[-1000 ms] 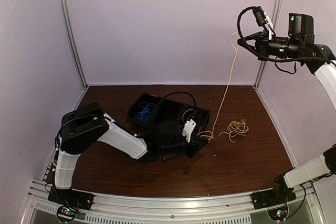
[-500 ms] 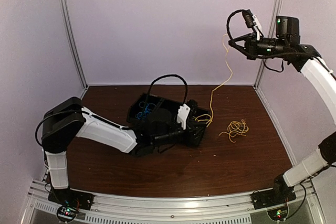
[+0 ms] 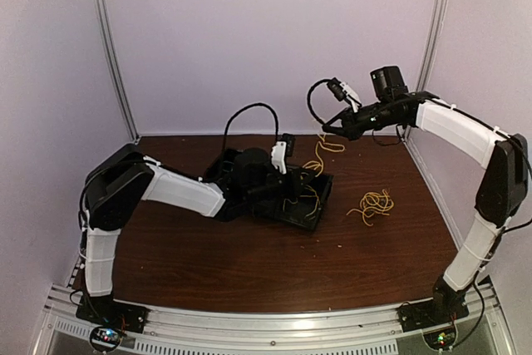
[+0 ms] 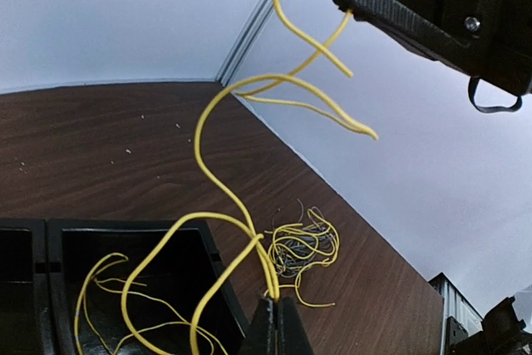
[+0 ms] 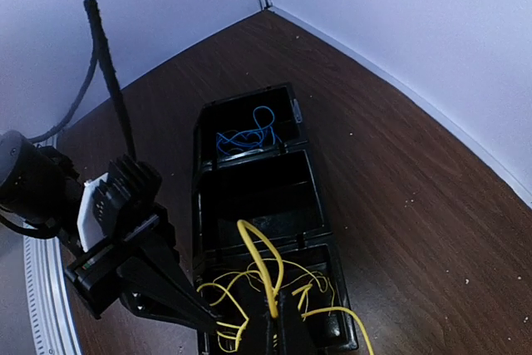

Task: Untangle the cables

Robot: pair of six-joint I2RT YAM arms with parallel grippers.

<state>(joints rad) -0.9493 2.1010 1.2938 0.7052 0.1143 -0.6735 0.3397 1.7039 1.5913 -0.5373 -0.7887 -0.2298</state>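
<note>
Yellow thin wire cable (image 4: pixel 199 140): slack loops hang in the air between both grippers, and its lower coils lie in an end compartment of the black three-compartment plastic tray (image 5: pixel 249 158). Your left gripper (image 4: pixel 274 313) pinches it just above the tray. Your right gripper (image 5: pixel 278 326) is clamped on a higher stretch. Step in hand, as judged: separating and binning this strand. Next, you likely lower and release it, then sort the mixed yellow-and-grey wire bundle (image 3: pixel 376 203) on the brown wooden table (image 3: pixel 249 263).
</note>
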